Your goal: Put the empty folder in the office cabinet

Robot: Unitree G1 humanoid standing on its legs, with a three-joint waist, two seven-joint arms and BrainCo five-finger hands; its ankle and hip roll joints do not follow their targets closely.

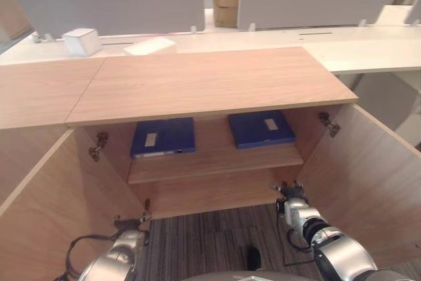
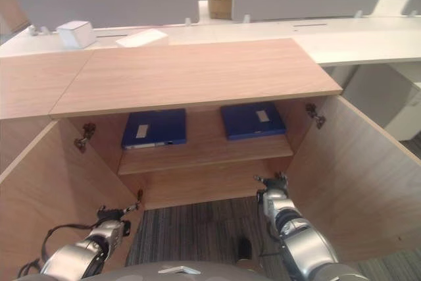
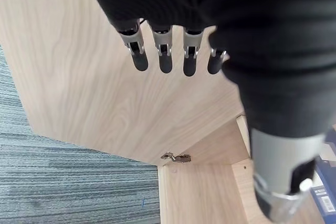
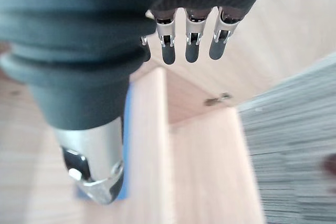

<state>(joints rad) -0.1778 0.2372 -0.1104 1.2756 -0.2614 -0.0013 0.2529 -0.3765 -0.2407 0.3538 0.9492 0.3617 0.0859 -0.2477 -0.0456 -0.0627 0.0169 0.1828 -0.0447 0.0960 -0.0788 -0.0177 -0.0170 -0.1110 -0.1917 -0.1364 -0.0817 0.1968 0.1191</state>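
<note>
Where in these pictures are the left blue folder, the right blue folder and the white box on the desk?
left folder [image 1: 163, 137], left eye view, on its blue cover
right folder [image 1: 260, 129], left eye view, on its blue cover
white box [image 1: 82, 41], left eye view, on its front face

left hand: silver fingers, dark rounded tips, small metal pins at the joints, dark ribbed cover | right hand: same silver fingers, dark tips, dark ribbed cover, thick silver thumb with dark tip | arms: silver-grey rounded shells
</note>
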